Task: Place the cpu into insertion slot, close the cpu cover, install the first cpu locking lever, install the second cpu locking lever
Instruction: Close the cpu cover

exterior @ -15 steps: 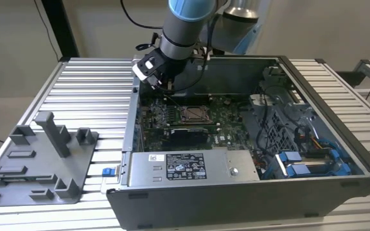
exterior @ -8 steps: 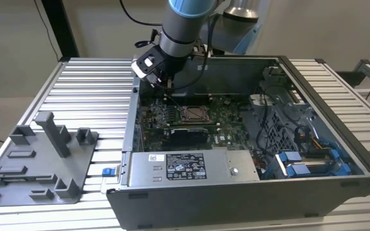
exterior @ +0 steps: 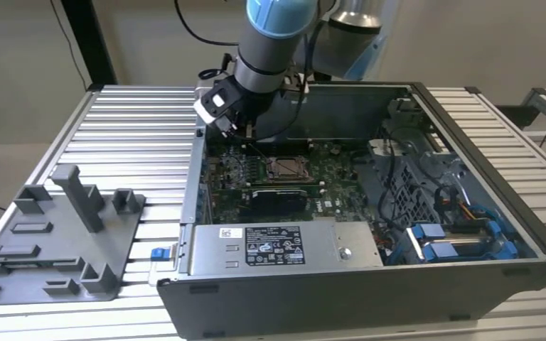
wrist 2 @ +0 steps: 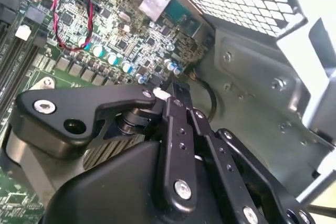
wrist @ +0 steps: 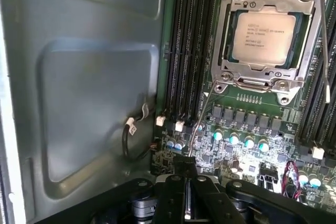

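- Over the board's edge beside the case wall (wrist: 94, 103), my claw (wrist: 186, 170) sits low. Its fingers are pressed together with, as far as I can tell, nothing between them.
- The cpu (wrist: 264, 36) lies in the insertion slot (exterior: 286, 168) with the cpu cover (wrist: 227, 40) down around it, well apart from the claw.
- One thin wire lever (wrist: 202, 111) slants out from the socket corner toward the claw, and a second lever (wrist: 325, 51) runs along the far side. Both look unlatched to me, so the cover is probably only resting.
- Wire that thin could slip off a closed fingertip. I judge a slip would send the claw into the row of capacitors (wrist: 233, 139) just beside it.
- If the chip is not seated flat, pressing a lever down could load the socket pins unevenly. I cannot verify the seating from these views.
- The red-and-black twisted cable (wrist: 289, 177) lies near the claw and could snag on a sideways sweep.
- The memory slots (wrist: 184, 51) border the near lever, leaving little room for error.
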`<state>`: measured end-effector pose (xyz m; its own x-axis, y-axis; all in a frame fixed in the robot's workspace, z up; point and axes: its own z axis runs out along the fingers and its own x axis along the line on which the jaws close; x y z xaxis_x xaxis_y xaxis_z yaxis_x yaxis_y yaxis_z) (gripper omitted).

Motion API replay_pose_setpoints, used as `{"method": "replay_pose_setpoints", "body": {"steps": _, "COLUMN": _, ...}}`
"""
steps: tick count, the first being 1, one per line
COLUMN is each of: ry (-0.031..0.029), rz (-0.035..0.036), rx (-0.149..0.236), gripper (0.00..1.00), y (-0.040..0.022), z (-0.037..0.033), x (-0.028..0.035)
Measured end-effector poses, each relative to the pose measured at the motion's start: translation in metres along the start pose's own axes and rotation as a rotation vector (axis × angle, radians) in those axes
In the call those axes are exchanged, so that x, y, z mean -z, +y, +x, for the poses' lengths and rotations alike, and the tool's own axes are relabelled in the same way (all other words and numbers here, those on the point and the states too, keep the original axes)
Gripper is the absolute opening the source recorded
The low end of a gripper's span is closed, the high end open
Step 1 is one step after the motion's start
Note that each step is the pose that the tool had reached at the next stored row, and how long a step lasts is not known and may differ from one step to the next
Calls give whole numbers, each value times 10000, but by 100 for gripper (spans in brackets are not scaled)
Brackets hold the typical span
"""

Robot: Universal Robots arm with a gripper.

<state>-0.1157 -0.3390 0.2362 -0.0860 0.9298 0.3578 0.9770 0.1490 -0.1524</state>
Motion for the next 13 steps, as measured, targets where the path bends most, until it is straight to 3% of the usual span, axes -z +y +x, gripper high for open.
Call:
{"method": "replay_pose_setpoints", "body": {"steps": 2, "ry": 53, "rz": -15, "rx": 16, "gripper": 0, "y": 1, "z": -1, "x": 2}}
{"method": "replay_pose_setpoints", "body": {"steps": 4, "ry": 105, "rz": -31, "rx": 37, "gripper": 0, "y": -1, "z": 12, "x": 42}}
{"method": "replay_pose_setpoints", "body": {"steps": 7, "ry": 129, "rz": -20, "rx": 33, "gripper": 0, "y": -20, "z": 31, "x": 120}}
{"method": "replay_pose_setpoints", "body": {"steps": 10, "ry": 141, "rz": -26, "rx": 22, "gripper": 0, "y": -37, "z": 20, "x": 114}}
{"method": "replay_pose_setpoints", "body": {"steps": 13, "ry": 145, "rz": -34, "rx": 7, "gripper": 0, "y": -31, "z": 1, "x": 64}}
